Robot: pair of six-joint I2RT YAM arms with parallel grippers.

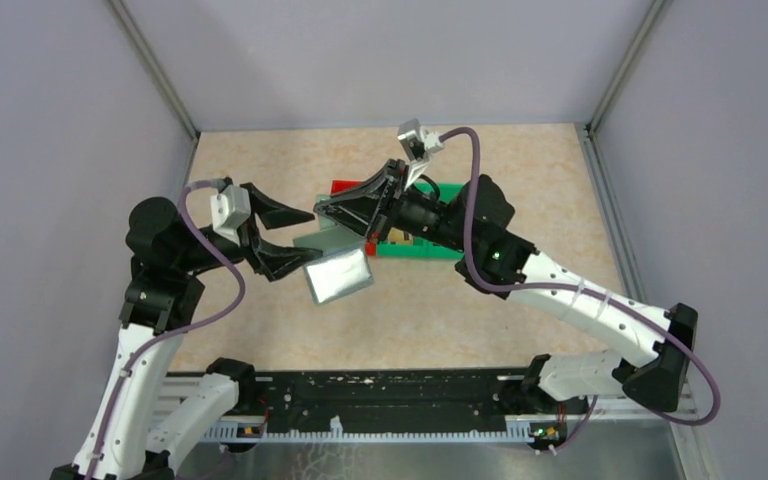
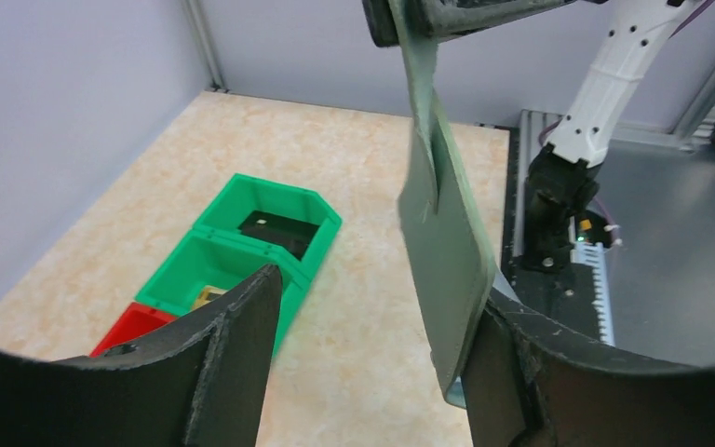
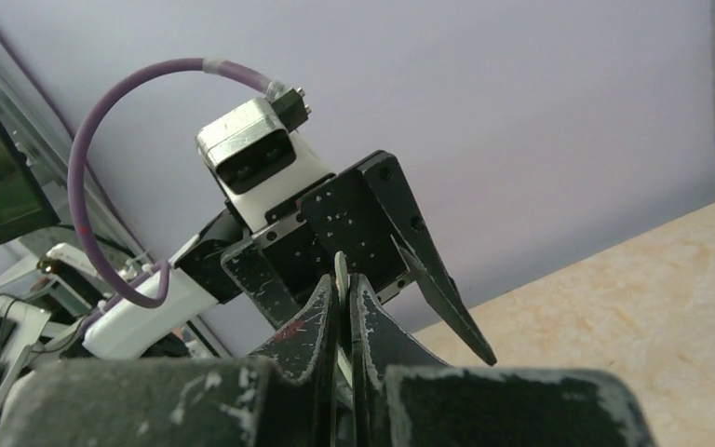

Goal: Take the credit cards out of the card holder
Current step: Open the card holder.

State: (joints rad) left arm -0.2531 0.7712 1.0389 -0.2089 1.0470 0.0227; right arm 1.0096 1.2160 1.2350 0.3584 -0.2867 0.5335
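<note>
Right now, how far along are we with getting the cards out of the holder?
Done: one dark card lies in a green bin. In hand: the right gripper pinches the card holder above the table, its lower end inside the open left gripper. Left: any remaining cards; the pockets are hidden.

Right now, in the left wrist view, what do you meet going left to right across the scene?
red bin → green bins → card holder → right arm
</note>
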